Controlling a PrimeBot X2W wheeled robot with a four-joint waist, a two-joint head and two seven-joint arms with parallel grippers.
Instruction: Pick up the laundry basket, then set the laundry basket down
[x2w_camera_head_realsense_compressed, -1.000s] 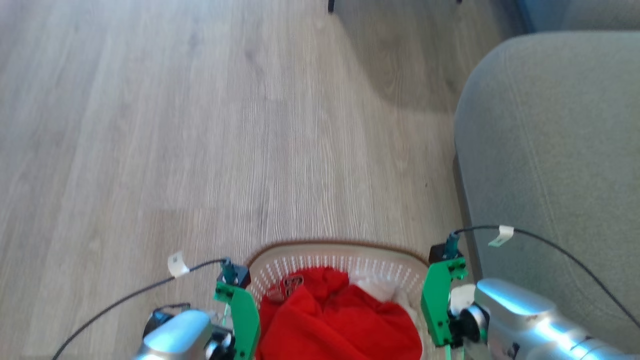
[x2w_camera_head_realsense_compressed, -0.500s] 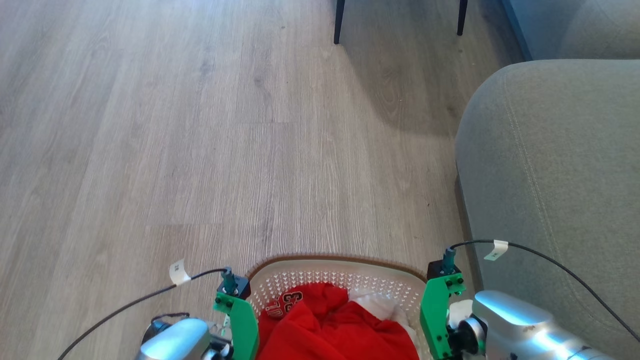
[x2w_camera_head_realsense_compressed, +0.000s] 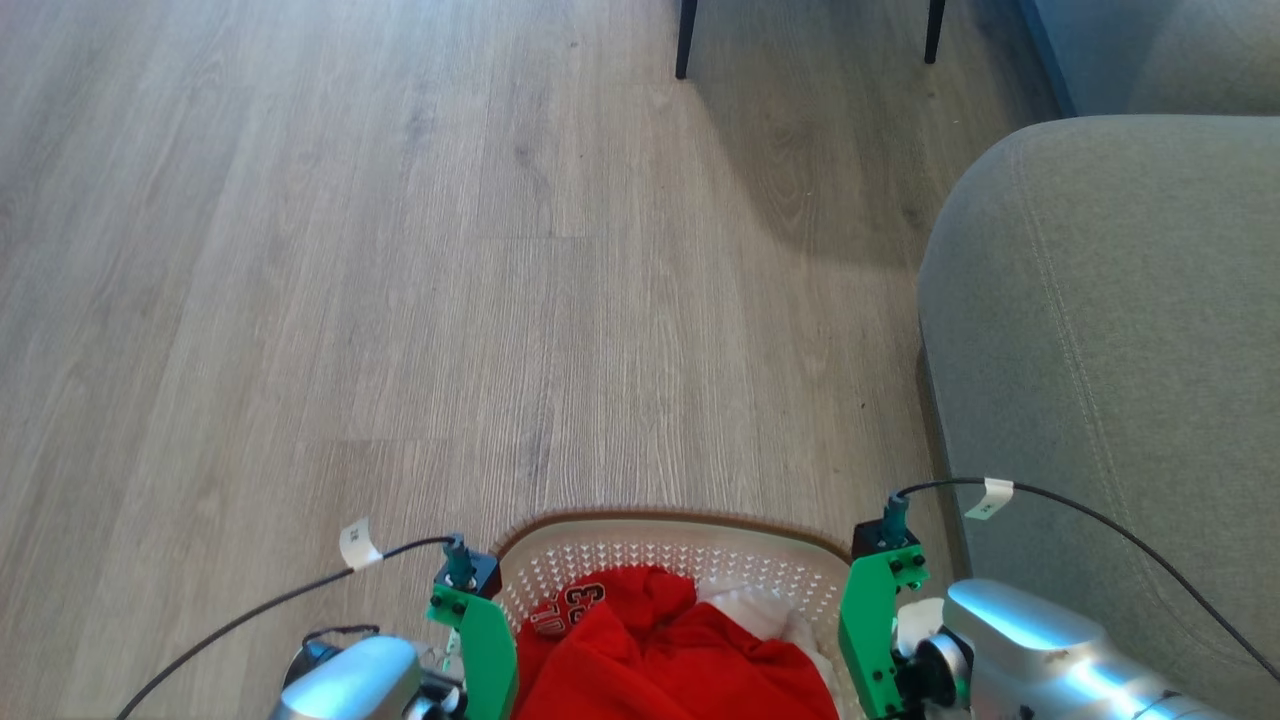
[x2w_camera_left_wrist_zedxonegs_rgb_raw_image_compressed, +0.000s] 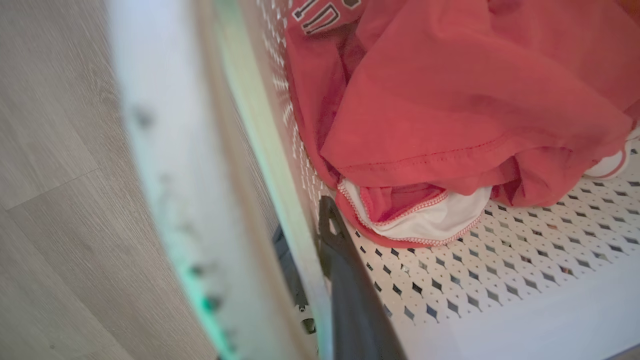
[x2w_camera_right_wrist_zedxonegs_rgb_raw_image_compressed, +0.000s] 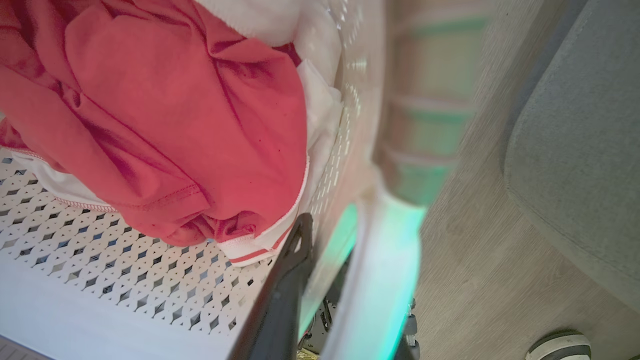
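Camera now higher; near half of laundry basket (x2w_camera_head_realsense_compressed: 680, 550) cut off.

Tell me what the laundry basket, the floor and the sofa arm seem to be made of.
Laundry basket: probably moulded plastic, matte cream; neat rows of punched holes.
Floor: grey wood or laminate; grain and plank seams.
Sofa arm: woven grey fabric; stitched seam.

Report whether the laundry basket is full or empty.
Partly full: red garment and white cloth lie inside the laundry basket, bottom partly bare.
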